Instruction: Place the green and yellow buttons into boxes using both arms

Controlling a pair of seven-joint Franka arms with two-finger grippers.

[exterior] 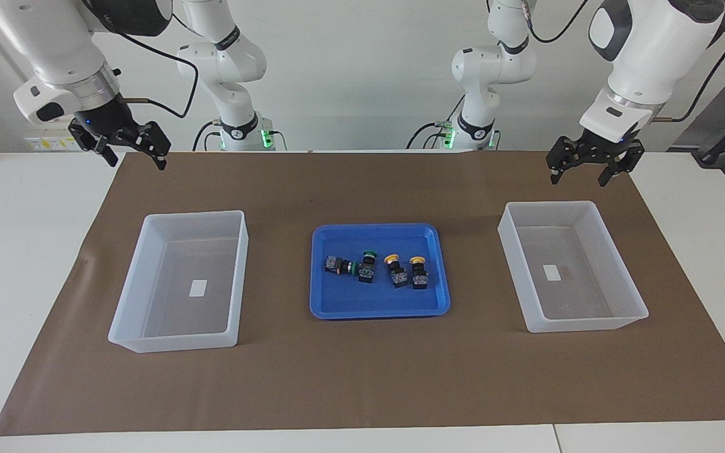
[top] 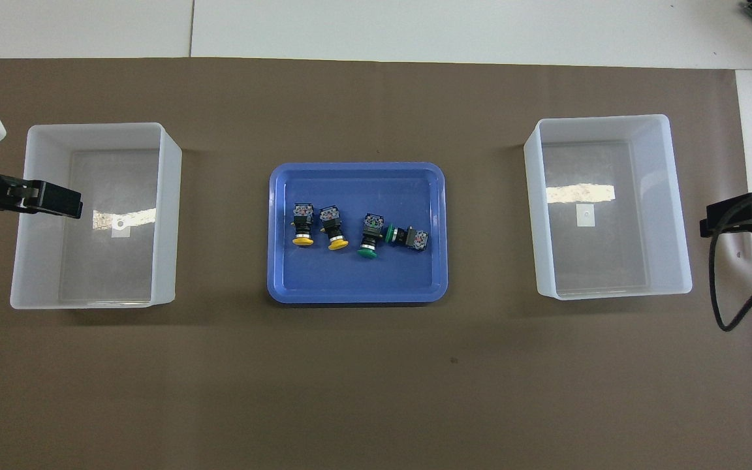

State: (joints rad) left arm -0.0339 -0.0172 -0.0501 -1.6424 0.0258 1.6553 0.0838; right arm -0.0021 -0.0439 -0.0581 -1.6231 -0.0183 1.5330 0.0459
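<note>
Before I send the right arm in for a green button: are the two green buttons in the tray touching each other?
Cannot tell. In both views the two green buttons lie side by side in the blue tray, caps close together, but neither view shows contact or a gap plainly.

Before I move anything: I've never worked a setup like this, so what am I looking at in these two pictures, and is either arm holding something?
Two white robot arms stand at one table. One picture faces them from across it; the other looks down from above their end.

A blue tray sits mid-table on a brown mat, holding two green buttons and two yellow buttons.

A clear box lies toward the right arm's end, another box toward the left arm's. Each holds only a small white label.

The left gripper and right gripper hang raised near their boxes, fingers open, holding nothing.
</note>
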